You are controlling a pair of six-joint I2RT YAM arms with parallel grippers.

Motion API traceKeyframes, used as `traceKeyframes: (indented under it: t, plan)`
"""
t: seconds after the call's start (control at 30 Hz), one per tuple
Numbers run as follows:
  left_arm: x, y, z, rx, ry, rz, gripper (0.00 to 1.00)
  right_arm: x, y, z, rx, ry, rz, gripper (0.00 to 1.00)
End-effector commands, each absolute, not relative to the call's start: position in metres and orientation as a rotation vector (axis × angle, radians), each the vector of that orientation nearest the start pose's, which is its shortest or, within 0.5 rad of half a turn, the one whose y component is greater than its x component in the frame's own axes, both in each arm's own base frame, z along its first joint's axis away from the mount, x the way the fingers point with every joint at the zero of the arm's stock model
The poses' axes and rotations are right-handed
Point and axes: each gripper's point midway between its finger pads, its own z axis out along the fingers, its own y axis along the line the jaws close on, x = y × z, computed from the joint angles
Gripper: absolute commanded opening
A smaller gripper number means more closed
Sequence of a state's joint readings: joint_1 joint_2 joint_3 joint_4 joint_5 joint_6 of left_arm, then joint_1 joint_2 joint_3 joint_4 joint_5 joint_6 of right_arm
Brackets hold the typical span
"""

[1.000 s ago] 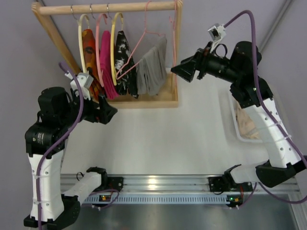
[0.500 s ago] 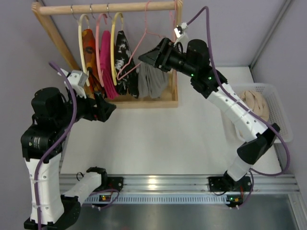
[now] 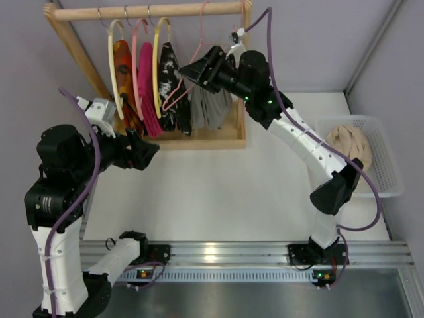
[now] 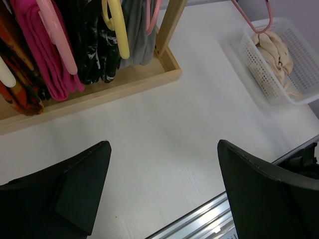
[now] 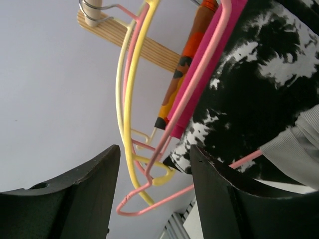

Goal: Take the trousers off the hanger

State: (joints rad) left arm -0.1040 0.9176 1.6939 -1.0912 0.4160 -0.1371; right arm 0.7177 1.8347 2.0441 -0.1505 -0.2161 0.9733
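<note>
Shows the grey trousers [image 3: 211, 109] draped over the bottom bar of the thin pink hanger [image 5: 164, 196], at the right end of the wooden rack [image 3: 205, 140], just beside its right post. Has the hanger's hook over the top rail [image 3: 146, 10]. To the left of the trousers, shows a black-and-white garment [image 3: 169, 79], then a bright pink garment [image 3: 147, 86], then an orange patterned garment [image 3: 121, 56], all on thick looped hangers. Has the right end effector [image 5: 154, 152] high up at the rack, by the slanted side of the pink hanger, just above the trousers. Shows its two fingers partly apart, with thin pink wire in the gap between them; grips nothing that can be seen; cannot tell if a finger touches the wire. Has the left end effector [image 4: 163, 144] lower down and to the left, above the white worktop [image 3: 232, 192], near the front of the rack and well apart from the trousers. Shows its fingers wide apart with nothing between them. At the right side of the worktop, shows a white basket [image 3: 392, 173] with a beige cloth bundle [image 3: 348, 140] inside.
</note>
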Motion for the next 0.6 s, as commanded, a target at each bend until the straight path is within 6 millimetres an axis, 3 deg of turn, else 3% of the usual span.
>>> traceKeyframes:
  t: [0.0,0.13,0.43,0.57]
  plan:
    - [0.191,-0.097,0.448,0.261,1.790,-0.557,0.94,0.366,0.423,0.513,0.020,1.568,1.526,0.59]
    - [0.190,-0.096,0.450,0.261,1.784,-0.552,0.94,0.376,0.432,0.502,0.017,1.570,1.519,0.50]
    - [0.190,-0.101,0.444,0.241,1.800,-0.598,0.95,0.368,0.439,0.523,-0.022,1.484,1.603,0.37]
    - [0.192,-0.105,0.442,0.239,1.812,-0.626,0.95,0.365,0.438,0.523,-0.026,1.487,1.615,0.22]
